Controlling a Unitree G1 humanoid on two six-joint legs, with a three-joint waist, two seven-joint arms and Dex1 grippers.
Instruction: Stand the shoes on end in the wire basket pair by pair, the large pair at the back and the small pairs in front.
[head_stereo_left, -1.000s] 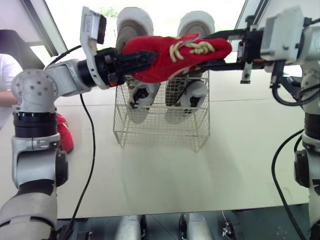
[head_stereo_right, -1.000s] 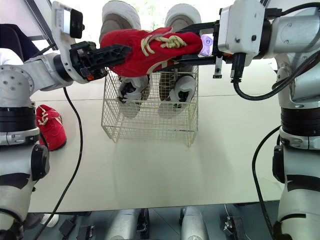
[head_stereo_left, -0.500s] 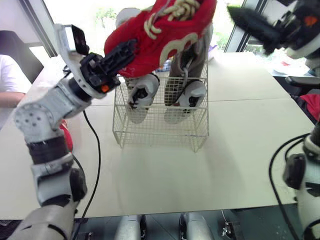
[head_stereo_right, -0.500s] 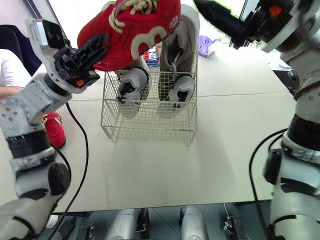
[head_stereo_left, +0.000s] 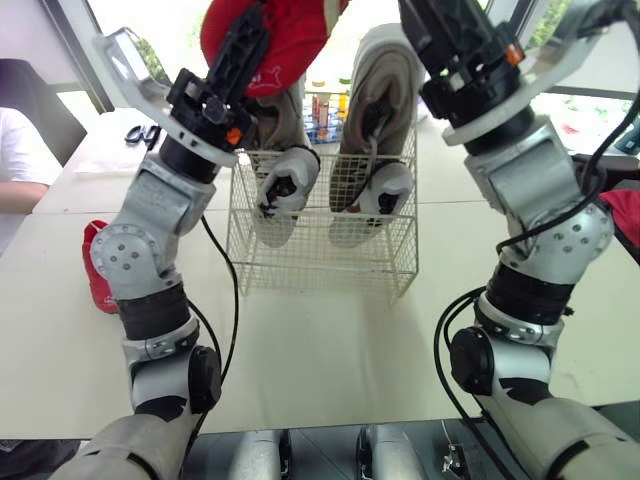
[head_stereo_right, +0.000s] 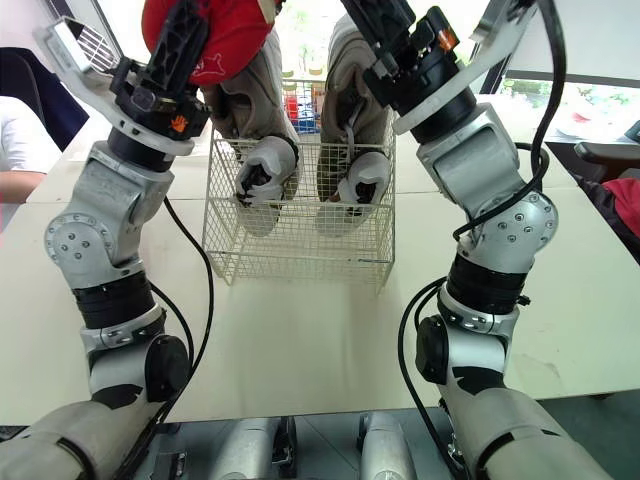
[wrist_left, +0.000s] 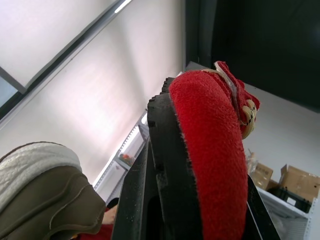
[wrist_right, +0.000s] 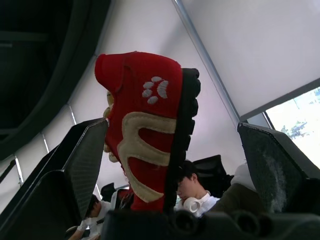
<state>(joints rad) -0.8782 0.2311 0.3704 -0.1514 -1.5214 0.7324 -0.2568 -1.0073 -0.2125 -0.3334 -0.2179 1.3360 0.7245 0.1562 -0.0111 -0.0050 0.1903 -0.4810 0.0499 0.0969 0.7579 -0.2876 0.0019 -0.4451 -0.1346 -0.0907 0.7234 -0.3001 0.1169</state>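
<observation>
The red shoe is raised high above the wire basket, clamped at its sole by the left gripper. The right gripper is spread wide, clear of it. A large grey pair stands on end at the basket's back. A second red shoe lies on the tabletop.

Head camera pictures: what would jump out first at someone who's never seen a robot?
A bright red suede shoe with cream trim is held high above the table, clamped in the left arm's jaws. Below it, a white wire basket at mid-table holds a large grey-and-white pair of sneakers standing on end, and a second red shoe lies on the table at the robot's left.
</observation>
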